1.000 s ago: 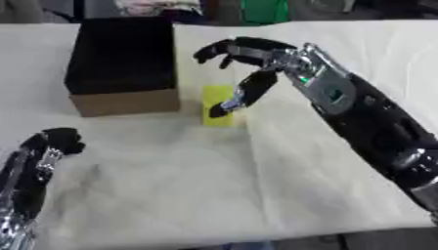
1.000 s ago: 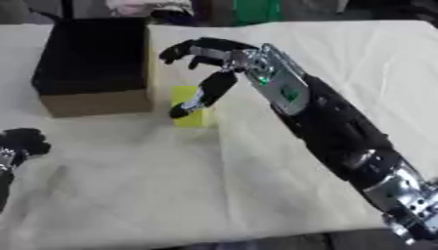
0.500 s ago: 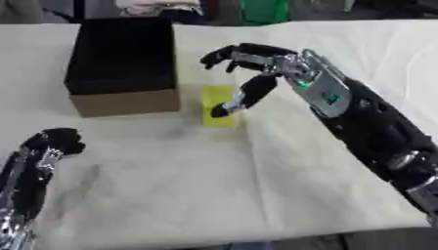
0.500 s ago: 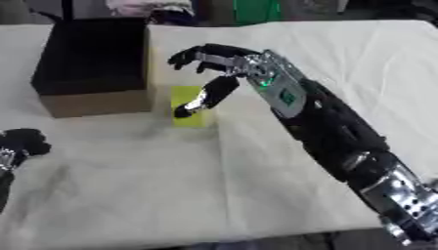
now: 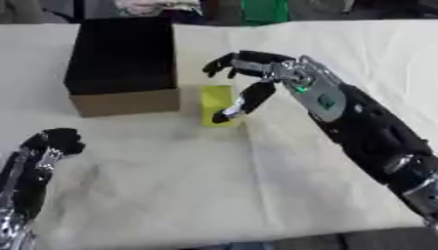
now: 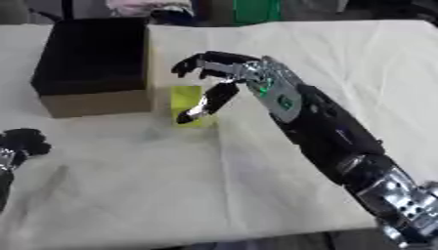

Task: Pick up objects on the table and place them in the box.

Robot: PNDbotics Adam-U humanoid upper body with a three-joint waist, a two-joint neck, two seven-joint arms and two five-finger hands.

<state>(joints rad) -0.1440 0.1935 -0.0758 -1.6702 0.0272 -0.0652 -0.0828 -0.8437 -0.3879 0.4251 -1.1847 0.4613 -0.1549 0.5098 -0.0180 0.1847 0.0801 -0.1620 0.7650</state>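
Observation:
A yellow-green block [image 5: 214, 101] stands on the cloth just right of the cardboard box [image 5: 124, 100], whose inside is dark. My right hand [image 5: 253, 73] hovers over the block with its fingers spread above it and the thumb [image 5: 239, 104] reaching down across the block's front face. The fingers do not close round the block. My left hand [image 5: 53, 142] rests at the lower left, away from the block, with its fingers curled and nothing in it.
A cream cloth [image 5: 214, 180] covers the table, with wide bare cloth in front and to the right. Someone sits beyond the far edge, and a green thing [image 5: 263, 10] stands there too.
My right hand has come down a little and its thumb is still at the block. The block and the left hand have stayed put.

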